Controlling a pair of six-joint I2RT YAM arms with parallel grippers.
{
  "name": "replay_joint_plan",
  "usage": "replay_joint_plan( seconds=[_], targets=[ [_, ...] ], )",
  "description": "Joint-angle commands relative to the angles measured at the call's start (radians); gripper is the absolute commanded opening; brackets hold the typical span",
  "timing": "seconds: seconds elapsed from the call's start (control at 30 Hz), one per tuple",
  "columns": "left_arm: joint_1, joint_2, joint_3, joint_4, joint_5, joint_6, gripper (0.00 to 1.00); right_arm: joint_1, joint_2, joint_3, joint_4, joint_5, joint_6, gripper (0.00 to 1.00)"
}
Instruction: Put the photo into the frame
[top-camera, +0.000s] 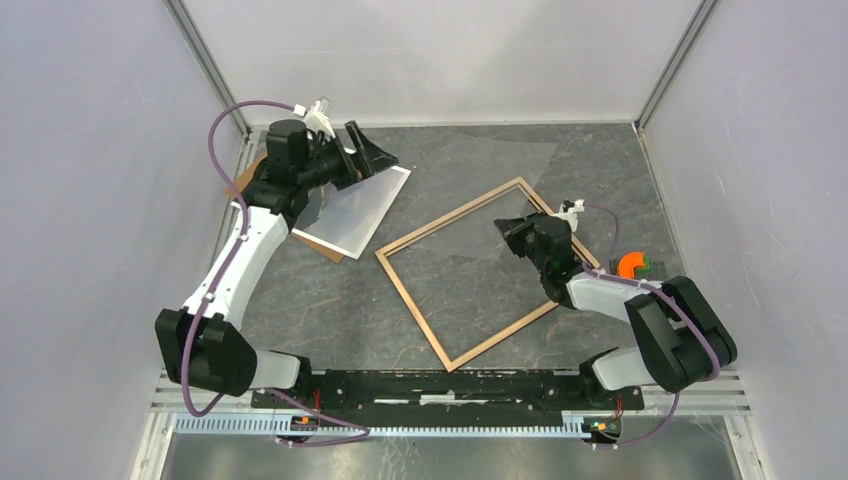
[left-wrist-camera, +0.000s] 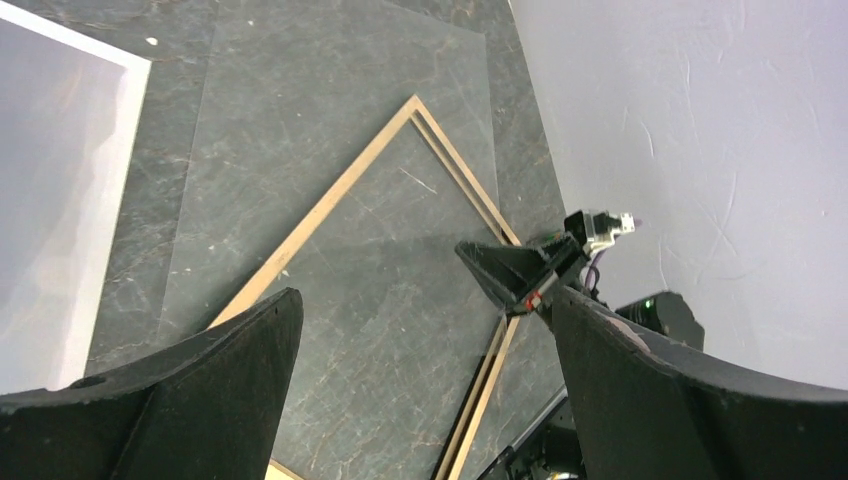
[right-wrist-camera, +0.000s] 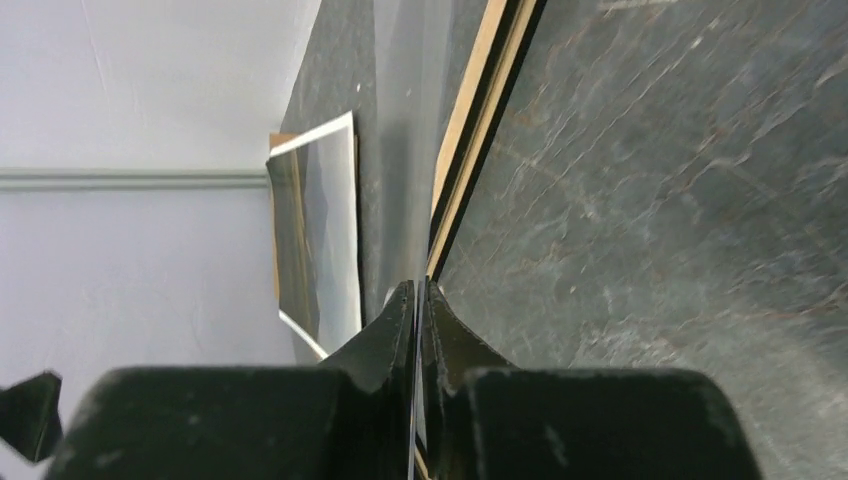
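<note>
Filling the bottom of the right wrist view, the right gripper (right-wrist-camera: 418, 290) is pinched shut above the frame (top-camera: 445, 220), which lies mid-picture on the bench (top-camera: 330, 310), while the left gripper (top-camera: 368, 150) gapes wide above the photo (top-camera: 355, 210) at upper left, likely poised to fetch it.
</note>
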Motion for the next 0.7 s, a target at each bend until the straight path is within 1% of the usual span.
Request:
replay_joint_plan(
  seconds=[0.0,0.07,0.13,0.2,0.4,0.57,0.67],
  targets=[
    [0.064,0.009,-0.029,0.136,0.070,-0.077,1.00,0.052,-0.016,-0.007,0.106,-0.020,-0.056,0.13],
    [0.076,0.015,-0.038,0.150,0.076,-0.089,1.00,0.069,0.000,-0.015,0.107,-0.049,-0.090,0.18],
    [0.076,0.023,-0.041,0.150,0.071,-0.084,1.00,0.079,0.020,-0.038,0.144,-0.089,-0.106,0.25],
    [0.076,0.038,-0.044,0.150,0.072,-0.082,1.00,0.082,0.046,-0.054,0.206,-0.140,-0.132,0.27],
    [0.073,0.091,-0.045,0.157,0.096,-0.098,1.00,0.094,0.117,-0.032,0.242,-0.278,-0.256,0.39],
    [0.070,0.122,-0.052,0.181,0.129,-0.128,1.00,0.089,0.150,-0.057,0.296,-0.313,-0.324,0.66],
    [0.068,0.119,-0.057,0.183,0.124,-0.124,1.00,0.058,0.191,-0.042,0.310,-0.372,-0.347,0.75]
  ],
)
